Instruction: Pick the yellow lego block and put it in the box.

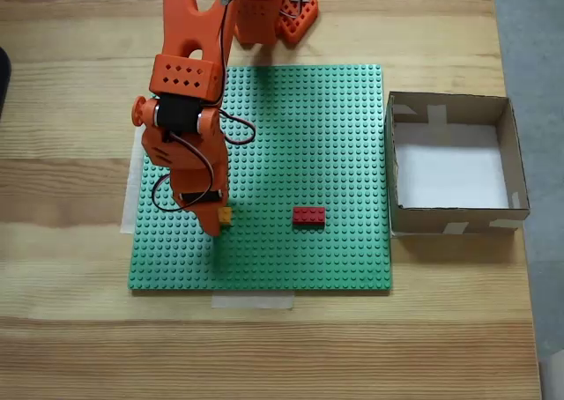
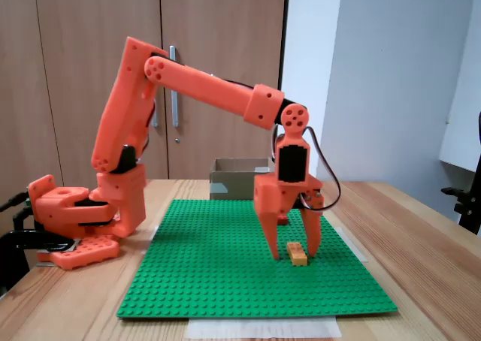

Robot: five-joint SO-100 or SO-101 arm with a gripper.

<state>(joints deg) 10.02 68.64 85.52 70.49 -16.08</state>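
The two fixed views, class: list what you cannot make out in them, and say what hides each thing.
- yellow lego block: mostly covered by the arm in the top-down fixed view.
- tool: whether its fingers touch the block cannot be told in the top-down fixed view.
- red brick: behind the tool in the side fixed view.
- box: its inside is hidden by its near wall in the side view.
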